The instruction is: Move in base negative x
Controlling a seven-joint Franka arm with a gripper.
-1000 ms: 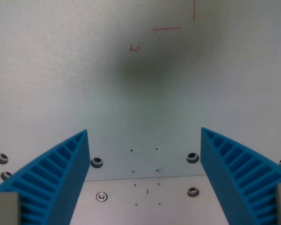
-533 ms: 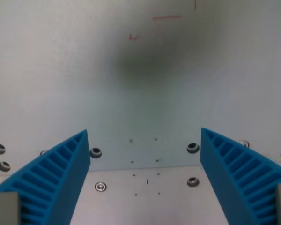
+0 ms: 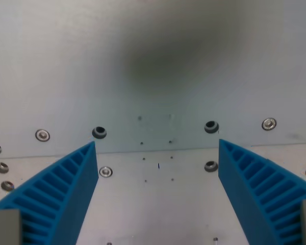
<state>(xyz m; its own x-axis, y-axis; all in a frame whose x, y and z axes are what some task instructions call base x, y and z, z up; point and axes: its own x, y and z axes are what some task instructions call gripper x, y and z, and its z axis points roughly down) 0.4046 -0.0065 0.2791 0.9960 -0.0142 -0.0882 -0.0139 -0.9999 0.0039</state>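
My gripper point(image 3: 158, 153) is open and empty, seen from the wrist view. Its two blue ribbed fingers stand wide apart, one at the wrist view's left point(image 3: 56, 196) and one at the wrist view's right point(image 3: 260, 191). Below them lies a pale grey metal table top point(image 3: 153, 46). A seam point(image 3: 158, 151) runs across it between two plates. A soft dark shadow point(image 3: 163, 61) falls on the upper plate.
Bolt holes and screw heads line the seam: a dark hole point(image 3: 99, 132), another point(image 3: 211, 126), a bright screw point(image 3: 42, 135), another point(image 3: 269, 123), and a screw point(image 3: 106, 171) on the lower plate. Several tiny holes point(image 3: 158, 166) sit between the fingers.
The whole scene has shifted up in the picture, so the camera has moved. The red marks at the top have left the view and more of the lower plate shows. The fingers stay equally wide.
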